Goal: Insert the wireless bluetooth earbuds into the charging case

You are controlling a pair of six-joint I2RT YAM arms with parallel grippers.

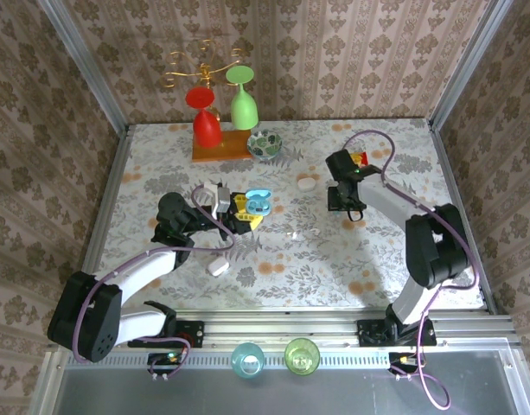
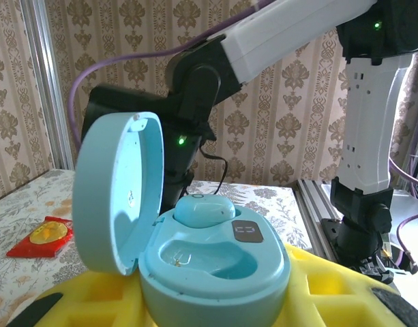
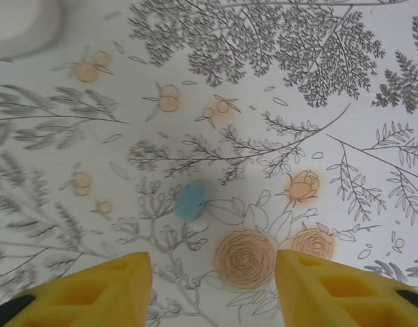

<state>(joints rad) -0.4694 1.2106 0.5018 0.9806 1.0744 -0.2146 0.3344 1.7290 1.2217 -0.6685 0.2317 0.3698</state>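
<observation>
The light blue charging case (image 2: 215,262) stands open with its lid (image 2: 116,191) swung up to the left. One light blue earbud (image 2: 205,210) sits in the far slot, and the near slot is bare. My left gripper (image 2: 215,300) is shut on the case, yellow fingers (image 2: 331,279) at its sides. In the top view the case (image 1: 259,201) sits left of the table's centre. A second light blue earbud (image 3: 191,201) lies on the table, just ahead of my open right gripper (image 3: 212,286) and toward its left finger (image 3: 106,286). That gripper (image 1: 347,206) hangs over the right half.
A white pebble-shaped case (image 1: 307,182) lies between the arms, its edge (image 3: 21,24) at the top left of the right wrist view. Another white piece (image 1: 218,266) lies near the left arm. A rack with red and green glasses (image 1: 220,121), a bowl (image 1: 265,143) and a red packet (image 1: 360,158) stand at the back.
</observation>
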